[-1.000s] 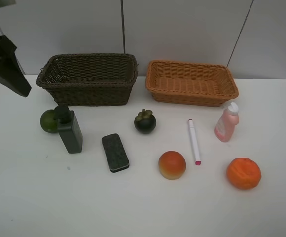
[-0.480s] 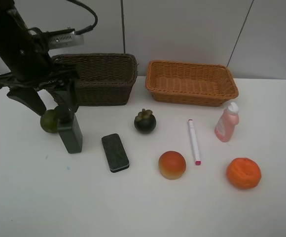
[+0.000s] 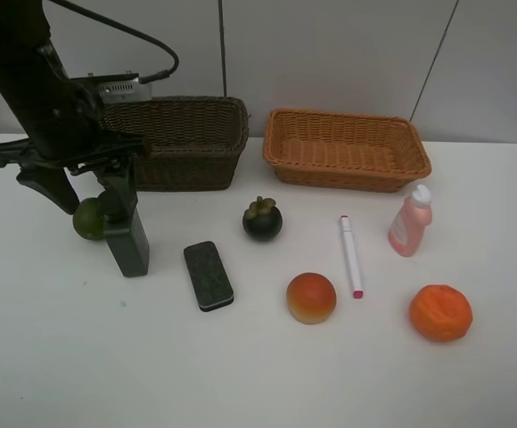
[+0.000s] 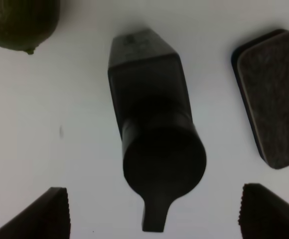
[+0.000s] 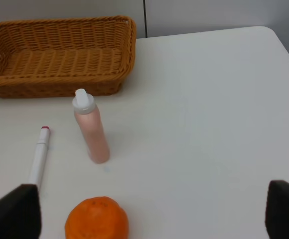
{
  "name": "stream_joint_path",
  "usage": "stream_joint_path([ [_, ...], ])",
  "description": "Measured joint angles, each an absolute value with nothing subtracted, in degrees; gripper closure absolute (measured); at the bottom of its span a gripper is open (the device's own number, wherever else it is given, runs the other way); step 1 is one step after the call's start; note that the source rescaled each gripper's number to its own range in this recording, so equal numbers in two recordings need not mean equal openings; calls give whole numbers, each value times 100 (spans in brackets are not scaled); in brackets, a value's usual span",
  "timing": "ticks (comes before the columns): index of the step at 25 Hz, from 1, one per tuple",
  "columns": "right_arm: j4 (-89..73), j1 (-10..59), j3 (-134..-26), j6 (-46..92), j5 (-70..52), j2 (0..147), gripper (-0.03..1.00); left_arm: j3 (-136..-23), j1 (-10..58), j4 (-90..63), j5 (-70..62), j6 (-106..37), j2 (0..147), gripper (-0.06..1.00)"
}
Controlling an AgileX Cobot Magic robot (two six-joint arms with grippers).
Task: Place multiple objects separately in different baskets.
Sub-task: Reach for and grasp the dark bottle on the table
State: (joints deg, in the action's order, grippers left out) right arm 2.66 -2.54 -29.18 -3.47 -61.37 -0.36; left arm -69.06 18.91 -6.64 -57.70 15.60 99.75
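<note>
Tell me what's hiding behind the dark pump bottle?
A green round fruit sits behind the dark pump bottle, slightly left. The bottle covers its right edge, so that part can't be seen.

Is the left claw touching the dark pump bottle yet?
Apart. In the left wrist view, bare white table shows between the bottle and each of the fingers of the open left gripper.
</note>
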Motion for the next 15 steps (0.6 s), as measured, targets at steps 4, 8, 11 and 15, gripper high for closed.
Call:
stream_joint_path([
  [4,266,-254,-2918,-347,-6137,-36,-3,-6918,1891,-668,-5591,1572,10328,22],
  [8,266,-254,-2918,-347,-6137,-36,-3,-6918,1891,-666,-5314,1551,10851,22],
  [11,266,-254,-2918,-347,-6137,-36,-3,-6918,1891,-621,-5175,1551,11087,22],
  [15,266,-254,-2918,-347,-6137,-36,-3,-6918,1891,-593,-5057,1551,11148,32],
])
